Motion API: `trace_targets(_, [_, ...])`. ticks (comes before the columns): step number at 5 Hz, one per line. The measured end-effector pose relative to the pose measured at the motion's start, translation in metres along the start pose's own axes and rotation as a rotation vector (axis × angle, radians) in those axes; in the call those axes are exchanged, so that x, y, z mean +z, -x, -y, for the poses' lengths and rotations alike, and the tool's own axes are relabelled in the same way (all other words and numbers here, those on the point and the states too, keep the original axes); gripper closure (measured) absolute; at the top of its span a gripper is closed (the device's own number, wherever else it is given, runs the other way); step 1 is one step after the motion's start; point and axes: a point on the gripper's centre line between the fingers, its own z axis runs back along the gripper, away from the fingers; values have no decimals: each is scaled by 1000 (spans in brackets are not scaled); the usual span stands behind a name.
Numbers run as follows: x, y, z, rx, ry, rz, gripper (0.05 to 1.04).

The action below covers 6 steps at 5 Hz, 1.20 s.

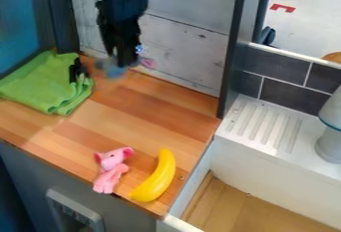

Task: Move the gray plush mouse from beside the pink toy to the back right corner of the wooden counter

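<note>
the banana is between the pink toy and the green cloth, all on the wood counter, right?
No, the camera view shows the pink toy between the banana and the green cloth; all three are on the wood counter.

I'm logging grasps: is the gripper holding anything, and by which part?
That cannot be told: a bluish shape is at the lower end of the gripper, perhaps held.
</note>
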Motion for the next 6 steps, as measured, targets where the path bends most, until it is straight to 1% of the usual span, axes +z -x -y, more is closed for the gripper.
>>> trace_targets(1, [-28,-16,13,-5,158,-6,485])
trace_targets(2, [-41,-28,23,-23,247,-5,485])
trace_targets(3, [-58,-46,32,-71,282,-23,485])
trace_targets(4, [-74,-60,34,-77,291,-48,485])
trace_targets(5, [-85,-67,36,18,324,-67,485])
trace_targets(6, [-91,-67,37,65,333,-88,485])
